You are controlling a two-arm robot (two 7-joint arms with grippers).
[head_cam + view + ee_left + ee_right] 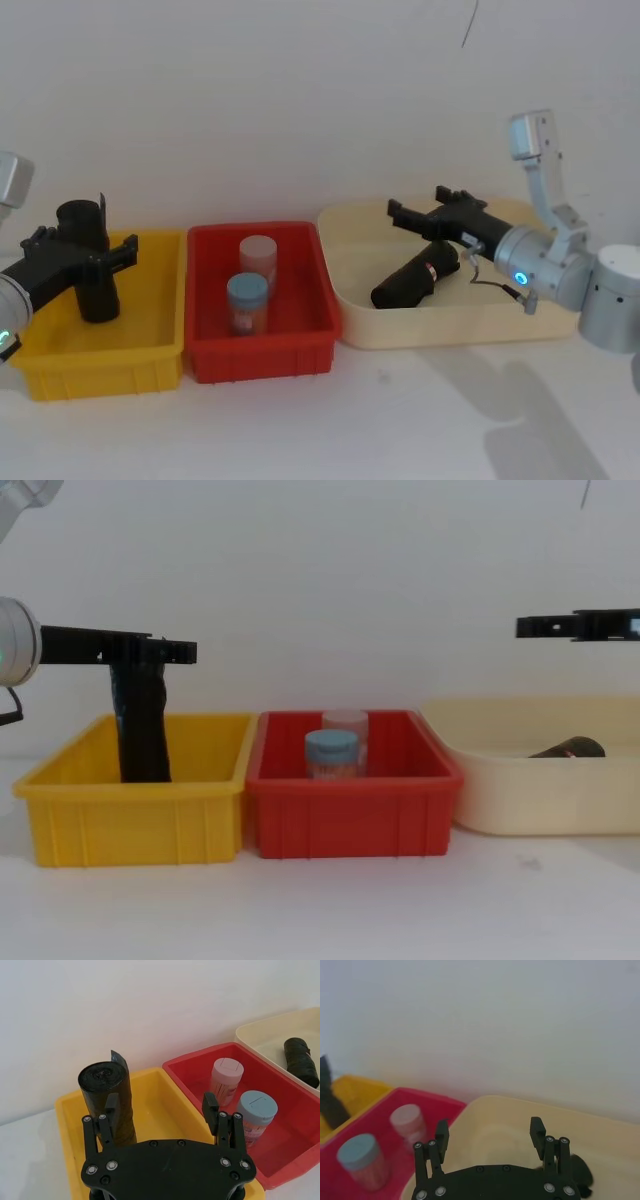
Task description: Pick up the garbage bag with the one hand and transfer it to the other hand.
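Since the garbage bag (pixel 415 280) lies on its side in the cream tray (pixel 440 330), probably light, soft and slippery, grip it across the middle. The right gripper (pixel 415 202) hovers above it, spread wide. The left gripper (pixel 161 1102), also wide, is beside a plain roll (pixel 101 1082).

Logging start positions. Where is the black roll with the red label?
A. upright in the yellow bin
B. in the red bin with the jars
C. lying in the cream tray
C: the roll lies on its side in the cream tray, below the open right gripper.
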